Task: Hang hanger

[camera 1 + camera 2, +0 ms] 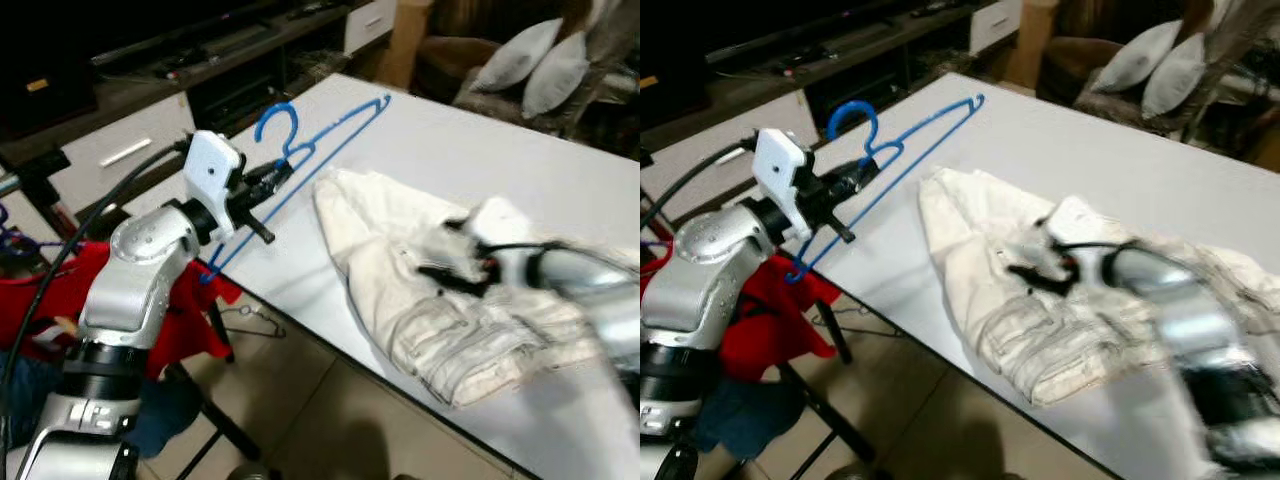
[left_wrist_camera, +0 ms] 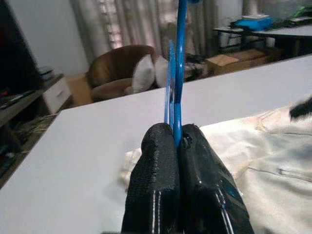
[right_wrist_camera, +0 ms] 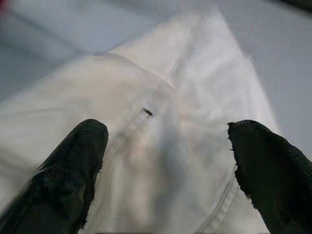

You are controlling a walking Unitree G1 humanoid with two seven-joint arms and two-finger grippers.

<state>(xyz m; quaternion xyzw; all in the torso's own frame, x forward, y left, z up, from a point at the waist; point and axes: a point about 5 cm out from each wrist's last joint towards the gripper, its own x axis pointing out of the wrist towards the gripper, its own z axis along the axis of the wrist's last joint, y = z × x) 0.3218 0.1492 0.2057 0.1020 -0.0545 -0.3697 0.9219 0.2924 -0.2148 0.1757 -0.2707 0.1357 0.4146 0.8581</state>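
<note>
left gripper (image 2: 175,146) pinching blue hanger (image 1: 330,140), right gripper (image 3: 168,141) spread over cream garment (image 3: 161,97)

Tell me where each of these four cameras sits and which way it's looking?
Left eye, right eye: on the head, looking down at the white table; both silver arms show.
Left wrist: along the left gripper, shut on the blue hanger.
Right wrist: along the open right gripper, over the white garment.
Shared: all four show garment and table.
</note>
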